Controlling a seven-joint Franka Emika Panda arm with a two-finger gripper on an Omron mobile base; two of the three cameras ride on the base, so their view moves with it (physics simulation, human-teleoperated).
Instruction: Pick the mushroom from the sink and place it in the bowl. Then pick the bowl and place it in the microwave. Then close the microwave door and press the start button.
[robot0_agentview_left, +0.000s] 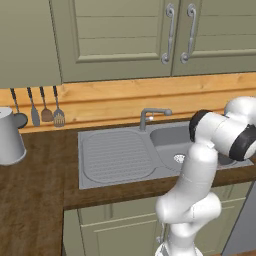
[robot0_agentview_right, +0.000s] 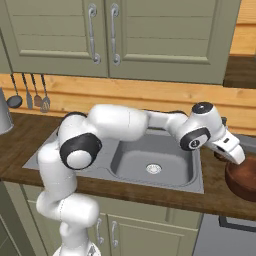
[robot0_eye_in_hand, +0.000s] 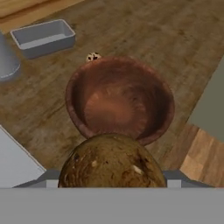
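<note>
Left base view: the grey sink (robot0_agentview_left: 120, 155) is set into a dark wooden counter (robot0_agentview_left: 35, 185), with its ribbed drainboard left of the basin and the curved faucet (robot0_agentview_left: 152, 116) at the back edge. The round drain ring (robot0_agentview_left: 179, 159) shows in the basin floor, partly behind the white arm (robot0_agentview_left: 200, 165). Well to the left of the sink stands a light grey jug (robot0_agentview_left: 9, 135), and four utensils (robot0_agentview_left: 37, 107) hang on the wooden wall behind it. Sage-green cabinet doors (robot0_agentview_left: 130, 35) hang above the sink.

Right base view: the arm reaches across the sink (robot0_agentview_right: 150, 162) to its right side, and the gripper (robot0_agentview_right: 235, 156) points down over the dark reddish-brown bowl (robot0_agentview_right: 242, 180), which stands on the counter just right of the sink. The fingertips are hidden from this side, so the jaws cannot be judged here.

Hand view: the bowl (robot0_eye_in_hand: 120, 98) lies below the camera, upright and empty, on the wood-grained counter. A brown, speckled, rounded mushroom (robot0_eye_in_hand: 111, 162) sits at the bottom of the view, above the near rim of the bowl, with a dark finger showing at either side of it; the gripper (robot0_eye_in_hand: 111, 177) is closed around the mushroom with the jaws spread fairly wide. Beyond the bowl's far rim a small spotted object (robot0_eye_in_hand: 92, 57) lies on the counter, and farther off a shallow grey tray (robot0_eye_in_hand: 43, 37).
</note>
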